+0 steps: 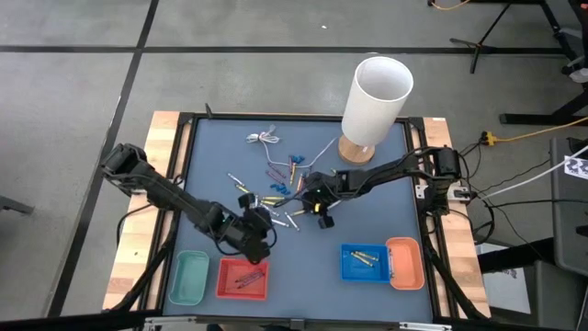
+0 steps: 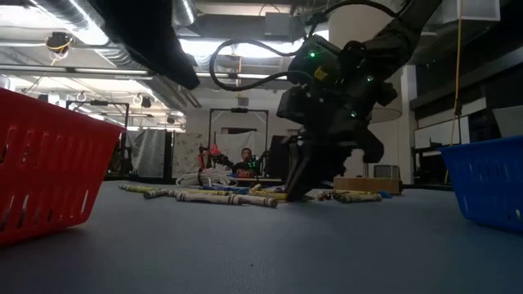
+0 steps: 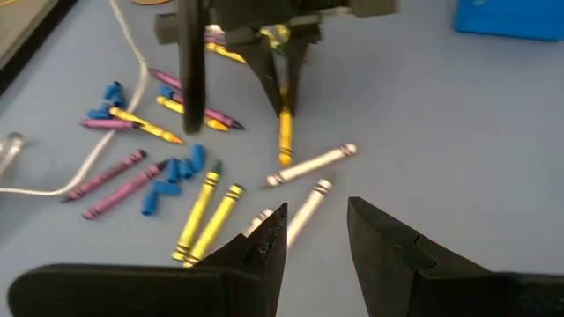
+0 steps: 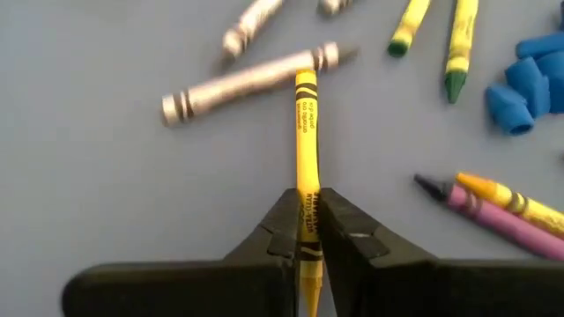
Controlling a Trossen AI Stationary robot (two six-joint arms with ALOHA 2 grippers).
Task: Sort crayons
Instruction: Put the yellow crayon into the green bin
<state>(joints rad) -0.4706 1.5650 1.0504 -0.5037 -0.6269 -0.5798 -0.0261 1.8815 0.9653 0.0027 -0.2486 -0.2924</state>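
Several crayons [image 1: 276, 195] in yellow, purple, green and grey-white lie loose on the blue-grey table mat, mixed with small blue bits [image 3: 172, 176]. My right gripper [image 4: 307, 224] reaches in from the table's right and is shut on a yellow crayon [image 4: 306, 132]; it also shows in the high view [image 1: 312, 198] and low view [image 2: 301, 184]. My left gripper [image 3: 317, 231] hovers open just near-left of the pile [image 1: 265, 221], its fingers above two grey-white crayons [image 3: 308, 165] and touching nothing. My right gripper pinches the yellow crayon nearer its pointed end between its two fingers. The fingers slant down from the table's right and lie along the crayon. The crayon tilts down out of them, and its far end [image 3: 285, 158] reaches the mat beside a grey-white crayon [image 4: 238, 84].
A lamp with a tall white shade and a round wooden base stands at the far right of the mat, with a thin white cable [image 1: 265, 140] to its left. Along the near edge sit green [image 1: 188, 278], red [image 1: 243, 279], blue [image 1: 365, 262] and orange [image 1: 405, 263] trays.
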